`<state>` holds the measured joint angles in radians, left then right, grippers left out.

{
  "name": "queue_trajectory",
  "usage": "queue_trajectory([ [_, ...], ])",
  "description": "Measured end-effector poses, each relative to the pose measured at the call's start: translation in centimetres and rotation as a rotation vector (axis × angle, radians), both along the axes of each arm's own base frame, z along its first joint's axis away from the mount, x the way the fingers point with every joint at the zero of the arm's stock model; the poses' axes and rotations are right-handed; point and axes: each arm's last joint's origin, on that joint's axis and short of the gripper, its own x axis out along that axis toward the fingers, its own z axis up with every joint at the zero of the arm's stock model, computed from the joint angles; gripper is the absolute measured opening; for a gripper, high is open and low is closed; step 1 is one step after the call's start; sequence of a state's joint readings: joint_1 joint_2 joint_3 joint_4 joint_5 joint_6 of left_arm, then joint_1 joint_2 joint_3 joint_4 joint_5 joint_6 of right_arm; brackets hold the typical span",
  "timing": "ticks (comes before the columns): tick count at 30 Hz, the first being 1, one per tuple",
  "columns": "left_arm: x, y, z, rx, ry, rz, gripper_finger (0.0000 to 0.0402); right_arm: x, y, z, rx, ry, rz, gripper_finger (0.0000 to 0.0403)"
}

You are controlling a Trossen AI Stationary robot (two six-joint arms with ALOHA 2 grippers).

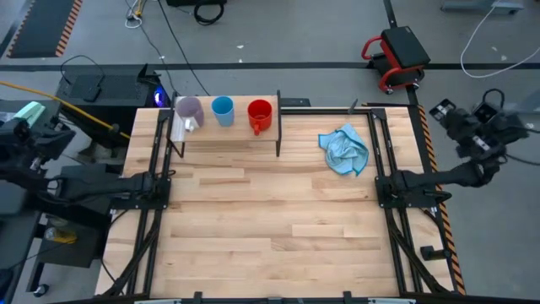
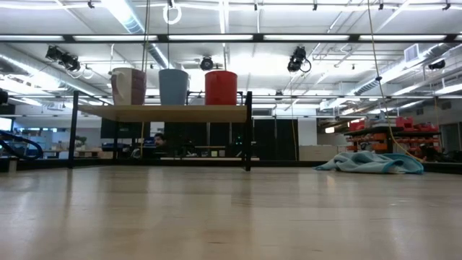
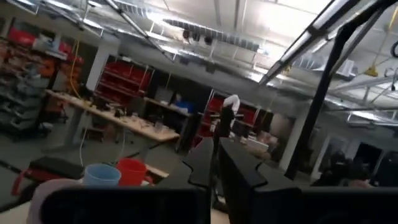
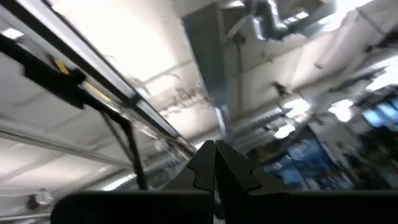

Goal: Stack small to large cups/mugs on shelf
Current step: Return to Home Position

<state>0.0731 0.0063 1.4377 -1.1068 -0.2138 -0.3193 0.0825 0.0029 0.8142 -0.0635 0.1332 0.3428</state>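
Light-wood shelf [image 1: 228, 133]: stands on thin black legs at the far side of the tabletop [image 1: 270, 228], toward its left half.
Purple mug [image 1: 188, 111]: upright at the left end of the shelf.
Blue cup [image 1: 223, 110]: upright in the middle of the row, just beside the purple mug with a sliver of gap.
Red mug [image 1: 260, 114]: upright at the right of the row, near the shelf's right legs.
Arrangement: the three stand side by side, none inside another.
Blue cloth [image 1: 346, 149]: crumpled on the tabletop, right of the shelf and apart from it.
Left gripper [image 3: 214, 143]: off the table past its left edge, fingers pressed together, holding nothing.
Right gripper [image 4: 214, 145]: off past the right edge, aimed up at the ceiling, fingers closed on nothing.
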Motion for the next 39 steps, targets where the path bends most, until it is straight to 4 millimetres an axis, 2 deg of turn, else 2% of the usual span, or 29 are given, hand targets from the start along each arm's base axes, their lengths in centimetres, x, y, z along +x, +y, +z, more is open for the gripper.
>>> queue_trajectory([
  [5, 3.1, -0.4, 0.5, 0.066, -0.026, -0.018, 0.0023, 2.9, 0.8, -1.9, -0.075, -0.081, 0.105, 0.0018],
  [9, 4.2, -0.7, 1.6, 0.181, -0.143, -0.103, 0.0027, 4.5, 0.9, -3.2, -0.054, -0.081, 0.121, 0.0018],
  [11, 4.9, -0.7, 1.3, 0.183, -0.121, -0.129, 0.0030, 5.2, 0.9, -3.9, -0.050, -0.071, 0.126, 0.0018],
  [15, 7.4, -0.6, 0.5, 0.152, -0.069, -0.115, 0.0036, 6.3, 0.9, -5.2, -0.044, -0.113, 0.116, 0.0018],
  [21, 10.7, -0.3, -0.1, 0.187, -0.111, -0.123, 0.0029, 7.8, 0.9, -7.5, -0.024, -0.139, 0.132, 0.0018],
  [29, 15.1, 0.3, -2.2, 0.144, -0.122, -0.151, 0.0026, 8.7, 0.9, -9.1, -0.015, -0.143, 0.142, 0.0018],
  [39, 18.4, 0.7, -4.8, 0.097, -0.095, -0.178, 0.0034, 8.9, 1.0, -9.2, -0.011, -0.124, 0.163, 0.0018],
])
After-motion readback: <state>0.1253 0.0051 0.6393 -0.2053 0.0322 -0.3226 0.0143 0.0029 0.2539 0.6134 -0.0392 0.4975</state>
